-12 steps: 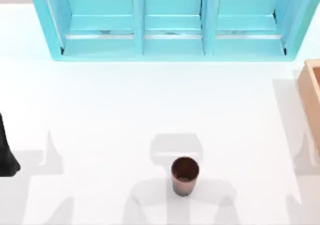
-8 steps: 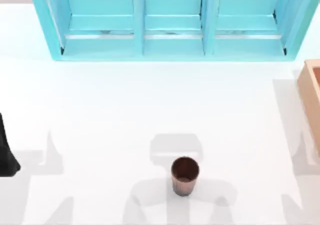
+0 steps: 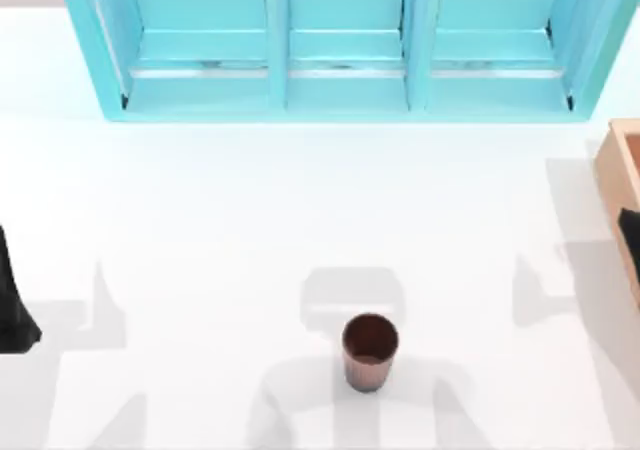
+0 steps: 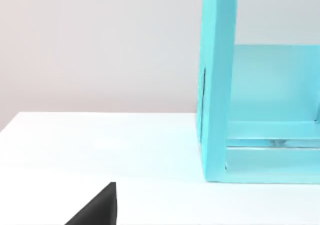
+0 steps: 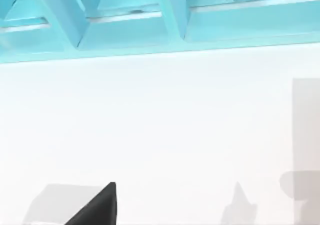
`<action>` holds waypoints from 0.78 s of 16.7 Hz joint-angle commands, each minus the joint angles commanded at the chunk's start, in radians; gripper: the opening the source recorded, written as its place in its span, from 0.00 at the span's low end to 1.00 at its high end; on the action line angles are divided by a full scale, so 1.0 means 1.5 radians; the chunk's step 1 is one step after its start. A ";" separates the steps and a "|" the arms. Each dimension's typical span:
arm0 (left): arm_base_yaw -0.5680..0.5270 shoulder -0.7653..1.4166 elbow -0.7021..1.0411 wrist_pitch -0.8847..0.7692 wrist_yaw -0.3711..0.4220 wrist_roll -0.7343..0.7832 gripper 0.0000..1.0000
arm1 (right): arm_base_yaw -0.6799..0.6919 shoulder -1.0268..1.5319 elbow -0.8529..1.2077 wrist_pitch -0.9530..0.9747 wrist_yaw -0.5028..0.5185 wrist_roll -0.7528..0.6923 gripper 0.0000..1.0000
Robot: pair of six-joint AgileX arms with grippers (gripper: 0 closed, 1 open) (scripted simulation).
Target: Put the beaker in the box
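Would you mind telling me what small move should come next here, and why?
Probably bring the right arm, at the table's right edge by the box, left and down toward the beaker: it stands upright, ungrasped, mid-table, far from both arms. The left arm sits parked.

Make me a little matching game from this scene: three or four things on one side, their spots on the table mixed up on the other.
Things:
1. beaker
2. box
3. shelf unit
4. left arm

Places, by the top view:
A. far edge
B. right edge
C. left edge
D. near the front, middle

Pairs: 1-D, 2-B, 3-A, 4-C
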 joint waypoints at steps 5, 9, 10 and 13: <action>0.000 0.000 0.000 0.000 0.000 0.000 1.00 | 0.152 0.332 0.290 -0.229 0.001 0.153 1.00; 0.000 0.000 0.000 0.000 0.000 0.000 1.00 | 0.245 0.591 0.511 -0.402 -0.001 0.252 1.00; 0.000 0.000 0.000 0.000 0.000 0.000 1.00 | 0.262 0.648 0.560 -0.440 -0.002 0.272 1.00; 0.000 0.000 0.000 0.000 0.000 0.000 1.00 | 0.297 0.792 0.683 -0.537 -0.005 0.317 1.00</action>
